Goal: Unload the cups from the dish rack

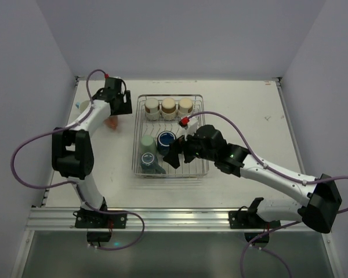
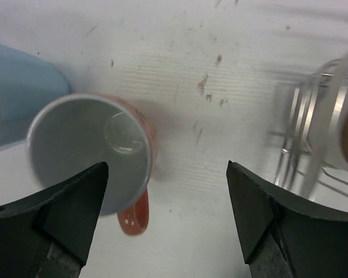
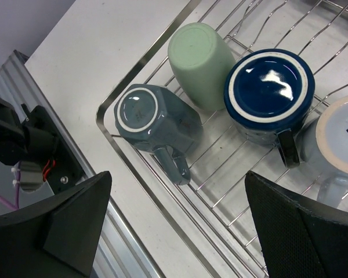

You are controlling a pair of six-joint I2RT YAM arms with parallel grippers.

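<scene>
The silver wire dish rack [image 1: 180, 174] stands mid-table. It holds three cream cups [image 1: 169, 107] along the back, and a sage green tumbler [image 1: 147, 143], a navy mug [image 1: 166, 139] and a grey mug [image 1: 148, 162] at the front left. My right gripper [image 1: 175, 155] hovers open and empty over them. Its wrist view shows the grey mug [image 3: 153, 119], green tumbler [image 3: 200, 61], navy mug [image 3: 269, 92] and a white mug [image 3: 339, 139], all bottom up. My left gripper [image 1: 120, 110] is open and empty left of the rack, above a salmon pink mug [image 2: 90, 150] standing upright on the table.
A light blue cup [image 2: 23, 92] stands on the table beside the salmon mug, also in the top view [image 1: 83, 107]. The rack's rim [image 2: 313, 127] is at the right of the left wrist view. The table's near edge rail [image 3: 75, 191] is at the left of the right wrist view.
</scene>
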